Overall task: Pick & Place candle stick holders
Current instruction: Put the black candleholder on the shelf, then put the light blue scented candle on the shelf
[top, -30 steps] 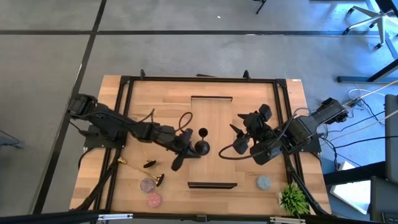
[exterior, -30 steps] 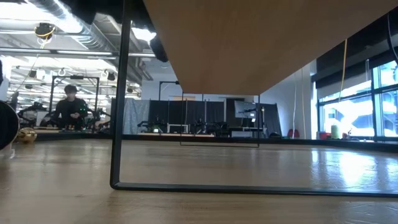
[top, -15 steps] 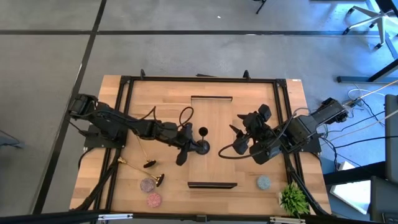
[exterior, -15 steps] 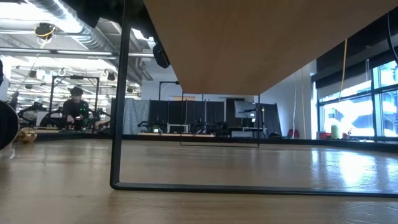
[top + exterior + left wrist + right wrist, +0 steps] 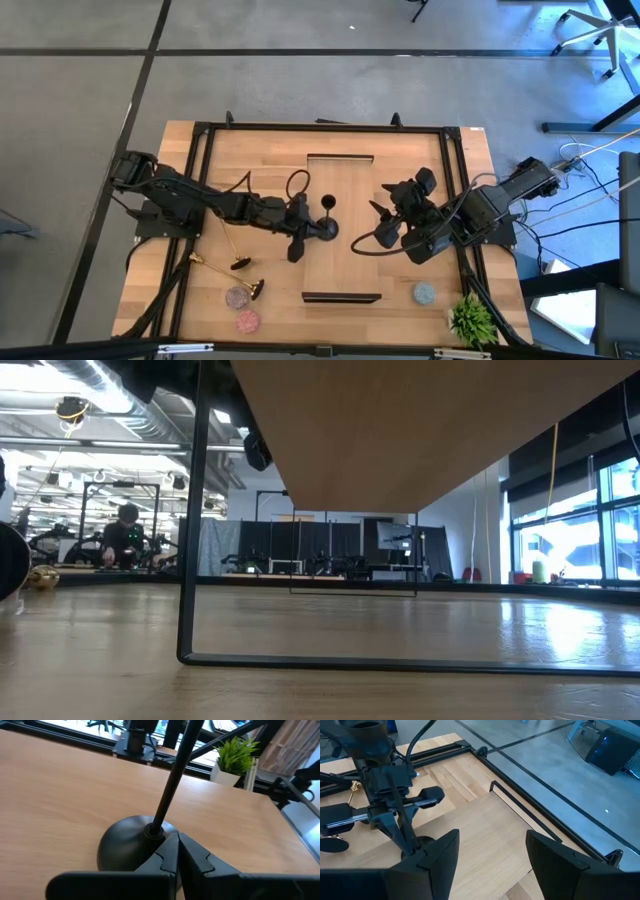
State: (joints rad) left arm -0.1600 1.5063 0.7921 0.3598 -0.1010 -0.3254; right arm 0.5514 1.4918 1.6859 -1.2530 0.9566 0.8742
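A black candle stick holder (image 5: 326, 226) stands upright on its round base (image 5: 125, 847) at the table's middle, its thin stem (image 5: 172, 780) rising from it. My left gripper (image 5: 300, 236) is shut, its tips at that base. My right gripper (image 5: 385, 214) hangs open to the holder's right, above the table; its fingers (image 5: 440, 855) hold nothing. Near the left front lie two gold holders, beside two speckled round ones (image 5: 237, 297) (image 5: 247, 321). A light-blue round one (image 5: 424, 293) sits front right. My left gripper has its shut fingertips (image 5: 172, 845) against the domed top of the black holder's base (image 5: 150, 837), right beside the foot of the stem. The fingers come in from the table's left, slanting slightly down. The holder stands upright with its base on the raised wooden shelf.
A green plant (image 5: 472, 320) stands at the front right corner. Two low black wire frames (image 5: 340, 158) (image 5: 341, 297) stand on the table, far and near of the middle. A black rail (image 5: 200, 180) frames the tabletop. A person (image 5: 125, 535) sits far off in the room.
My left gripper has swung a little toward the table's far side, turning as it went, and now lies up against the black holder's base. It has stayed shut. My right arm has kept still.
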